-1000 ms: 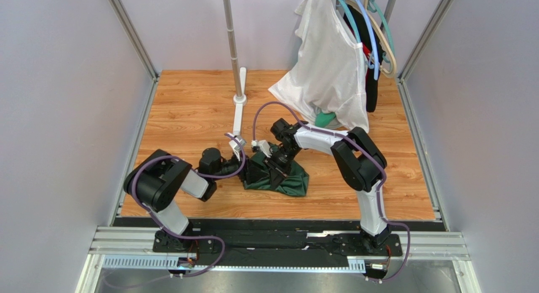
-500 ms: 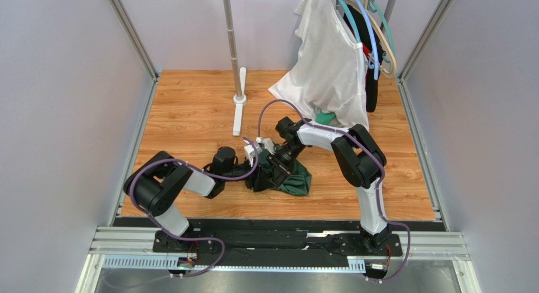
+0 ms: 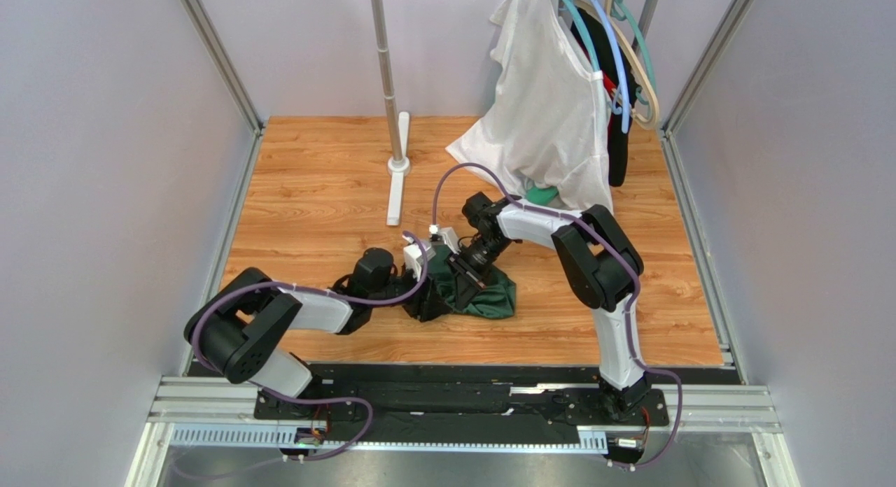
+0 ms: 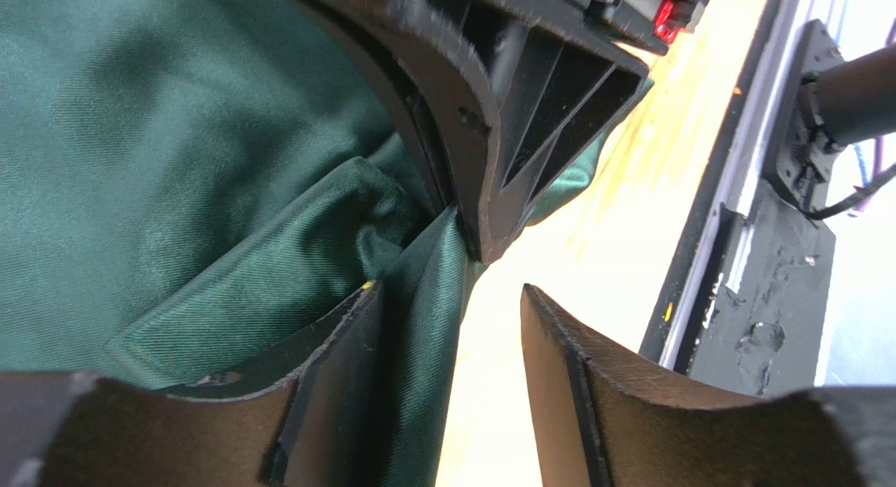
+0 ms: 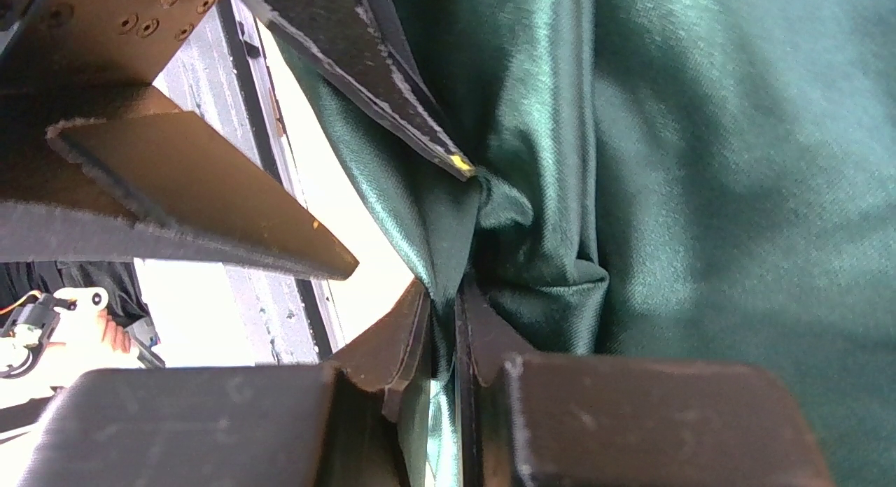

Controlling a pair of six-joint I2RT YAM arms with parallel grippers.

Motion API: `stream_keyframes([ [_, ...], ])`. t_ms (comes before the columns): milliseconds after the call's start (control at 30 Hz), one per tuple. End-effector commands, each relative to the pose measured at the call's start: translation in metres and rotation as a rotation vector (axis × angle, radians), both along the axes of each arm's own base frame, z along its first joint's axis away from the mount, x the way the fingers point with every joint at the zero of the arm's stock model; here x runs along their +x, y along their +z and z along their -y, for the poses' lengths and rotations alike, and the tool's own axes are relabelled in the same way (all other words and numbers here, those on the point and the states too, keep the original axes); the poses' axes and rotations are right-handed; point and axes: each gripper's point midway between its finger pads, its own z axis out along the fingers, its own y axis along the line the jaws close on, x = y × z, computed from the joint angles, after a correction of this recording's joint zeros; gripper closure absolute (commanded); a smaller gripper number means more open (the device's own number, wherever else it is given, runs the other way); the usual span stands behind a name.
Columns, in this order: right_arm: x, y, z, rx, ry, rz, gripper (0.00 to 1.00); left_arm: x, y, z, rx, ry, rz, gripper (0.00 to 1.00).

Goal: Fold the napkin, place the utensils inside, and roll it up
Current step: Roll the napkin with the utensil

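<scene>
The dark green napkin (image 3: 486, 296) lies bunched on the wooden surface (image 3: 316, 193). The right gripper (image 5: 444, 298) pinches a fold of it; the left gripper (image 4: 450, 290) is spread, one finger touching the cloth.

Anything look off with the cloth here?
Yes. The napkin lies in a crumpled heap on the table, not flat or squarely folded. The right gripper is shut on a bunched fold of it, and the open left gripper straddles the same fold, close against it. No utensils are visible.
</scene>
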Motion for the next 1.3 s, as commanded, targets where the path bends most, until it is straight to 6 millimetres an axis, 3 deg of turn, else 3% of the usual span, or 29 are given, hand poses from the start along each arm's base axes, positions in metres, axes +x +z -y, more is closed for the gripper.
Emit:
stream_keyframes([
  [0,0.012,-0.002,0.000,0.020,-0.007,0.020,1.00,-0.007,-0.015,-0.015,0.084,0.058,-0.041,0.43],
  [133,0.013,-0.002,0.001,0.025,-0.010,0.017,1.00,-0.008,-0.015,-0.021,0.098,0.085,-0.053,0.46],
  [333,0.014,0.001,0.000,0.036,-0.014,0.013,1.00,-0.007,-0.031,-0.024,0.153,0.106,-0.101,0.56],
  [533,0.015,0.004,-0.001,0.044,-0.019,0.013,1.00,-0.003,-0.039,-0.026,0.203,0.122,-0.137,0.70],
  [733,0.014,0.009,-0.003,0.061,-0.026,0.020,1.00,-0.004,-0.048,-0.030,0.245,0.135,-0.182,0.90],
  [833,0.014,0.013,-0.004,0.068,-0.038,0.022,0.99,-0.007,-0.053,-0.030,0.266,0.130,-0.227,0.94],
  [967,0.017,0.029,-0.004,0.097,-0.070,0.046,0.74,-0.008,-0.053,-0.029,0.218,0.119,-0.310,0.96],
  [1033,0.018,0.035,-0.002,0.113,-0.082,0.067,0.70,-0.005,-0.055,-0.033,0.210,0.128,-0.333,0.96],
  [1067,0.021,0.046,-0.001,0.128,-0.096,0.097,0.65,-0.006,-0.054,-0.032,0.201,0.117,-0.345,0.96],
  [1167,0.028,0.054,0.005,0.126,-0.136,0.165,0.52,-0.007,-0.052,-0.032,0.181,0.099,-0.379,0.96],
  [1233,0.038,0.069,0.006,0.142,-0.171,0.257,0.50,-0.004,-0.052,-0.034,0.172,0.101,-0.405,0.96],
  [1267,0.035,0.064,0.011,0.126,-0.191,0.269,0.48,-0.005,-0.050,-0.033,0.159,0.091,-0.423,0.96],
])
